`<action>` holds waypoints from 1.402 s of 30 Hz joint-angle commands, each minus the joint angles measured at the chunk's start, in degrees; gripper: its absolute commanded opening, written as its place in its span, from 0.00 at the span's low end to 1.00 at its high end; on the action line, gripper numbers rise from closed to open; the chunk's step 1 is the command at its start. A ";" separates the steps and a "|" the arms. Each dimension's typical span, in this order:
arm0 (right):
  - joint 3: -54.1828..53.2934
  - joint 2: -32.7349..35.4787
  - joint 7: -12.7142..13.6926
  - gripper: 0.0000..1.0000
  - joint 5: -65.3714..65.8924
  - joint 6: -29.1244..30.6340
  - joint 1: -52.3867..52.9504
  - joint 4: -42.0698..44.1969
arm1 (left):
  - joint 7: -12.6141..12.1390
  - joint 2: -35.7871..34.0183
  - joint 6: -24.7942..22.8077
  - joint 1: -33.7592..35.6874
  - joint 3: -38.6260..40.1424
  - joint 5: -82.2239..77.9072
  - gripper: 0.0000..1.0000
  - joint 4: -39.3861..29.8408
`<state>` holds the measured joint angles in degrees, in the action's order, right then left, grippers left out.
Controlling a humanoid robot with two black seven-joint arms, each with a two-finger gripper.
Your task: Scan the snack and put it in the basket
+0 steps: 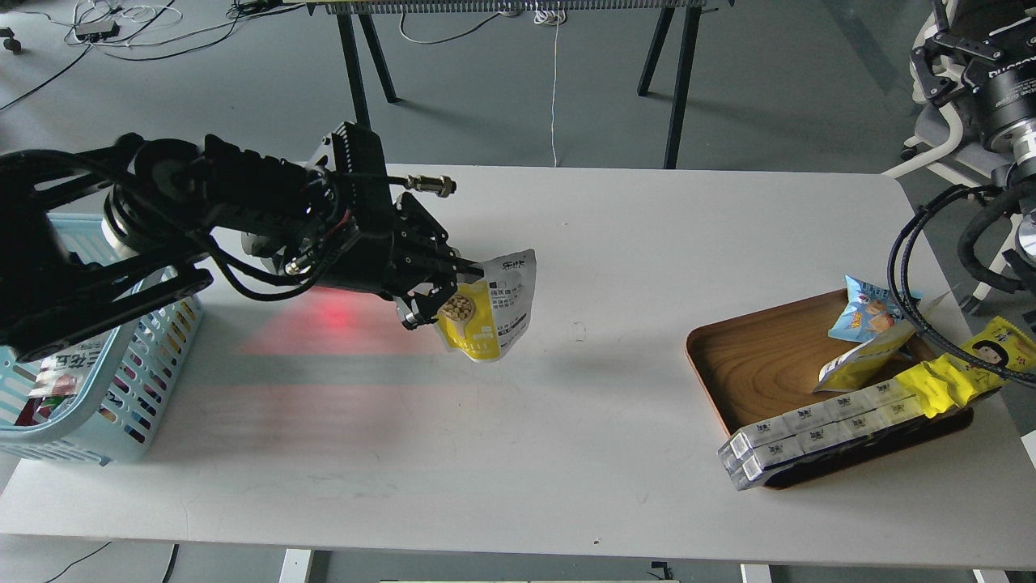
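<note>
Snack (488, 306) is hanging above the bench (566, 453) left of its middle, clamped in the left gripper (443, 285). Basket (97, 389) is sitting at the left edge. Right gripper (943, 61): cannot tell its state.

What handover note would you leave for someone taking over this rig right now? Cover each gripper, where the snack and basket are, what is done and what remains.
Left gripper: shut on the snack pouch, holding it by its left edge, lifted clear of the white table.
Right gripper: raised at the far right, off the table, holding nothing; open or shut cannot be told.
Light blue basket: at the table's left edge, already containing some packets.
Done: pouch picked up; red scanner light falls on the table beside it.
Left: confirm the scan, carry the pouch left, and release it into the basket.
</note>
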<state>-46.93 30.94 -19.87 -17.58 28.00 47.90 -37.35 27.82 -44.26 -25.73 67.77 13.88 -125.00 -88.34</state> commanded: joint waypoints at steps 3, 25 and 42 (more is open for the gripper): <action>0.00 0.35 0.00 0.99 0.00 0.00 0.36 0.00 | 0.18 -2.14 -0.02 -0.18 3.34 0.00 0.00 0.01; 0.00 0.61 0.00 0.99 0.00 0.00 1.32 -0.09 | 0.18 -2.49 -0.54 -1.14 4.76 0.00 0.00 11.87; 0.00 0.61 0.00 0.99 0.00 0.00 1.94 0.00 | 0.18 -8.55 -0.37 -3.34 4.58 0.00 0.00 11.53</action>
<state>-46.93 31.56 -19.86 -17.58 28.00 49.85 -37.35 28.00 -51.38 -26.12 64.45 18.41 -125.00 -76.15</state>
